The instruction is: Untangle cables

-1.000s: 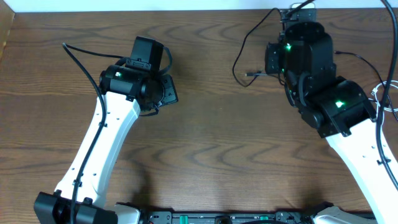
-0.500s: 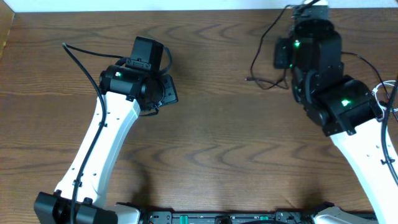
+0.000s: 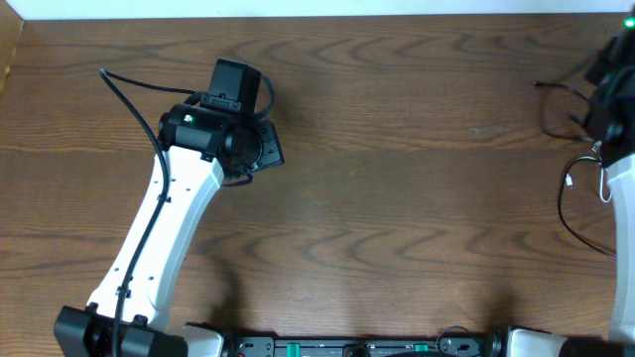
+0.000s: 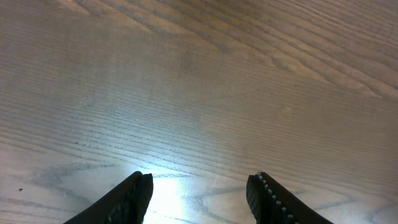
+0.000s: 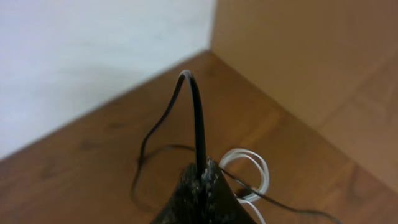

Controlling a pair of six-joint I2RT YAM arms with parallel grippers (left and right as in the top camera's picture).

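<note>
Cable (image 5: 198, 124) in right gripper (image 5: 202, 173), now at right edge of table (image 3: 397, 198)

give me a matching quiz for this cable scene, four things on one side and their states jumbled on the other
Things:
1. left gripper
2. right gripper
3. black cable
4. white cable

States:
a. lying in loose loops
b. open and empty
c. shut
d. pinched, arching upward

Pairs: 1-b, 2-c, 3-d, 4-a
</note>
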